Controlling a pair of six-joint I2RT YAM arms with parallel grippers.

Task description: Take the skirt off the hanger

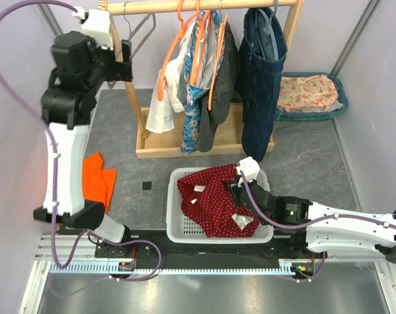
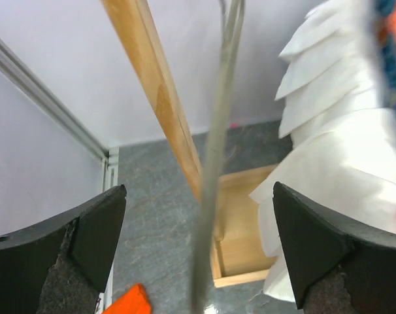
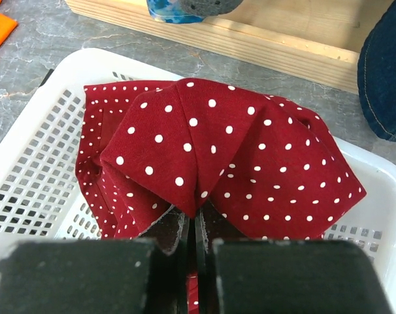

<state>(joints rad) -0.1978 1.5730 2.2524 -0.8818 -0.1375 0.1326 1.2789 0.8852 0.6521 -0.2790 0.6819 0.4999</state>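
Right gripper clamped on red dotted skirt, which is bunched in the white basket at the worktop's front edge, centre. Left gripper jaws apart (grey hanger between them, not gripped), far-left corner.

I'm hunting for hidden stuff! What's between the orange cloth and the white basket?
Just a small black square on the grey table, seen in the top view.

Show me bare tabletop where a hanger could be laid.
Free: the grey strip between the orange cloth and the white basket; also the stretch right of the basket, beside the jeans. Crowded: the basket, filled by the red skirt, and beneath the hanging clothes.
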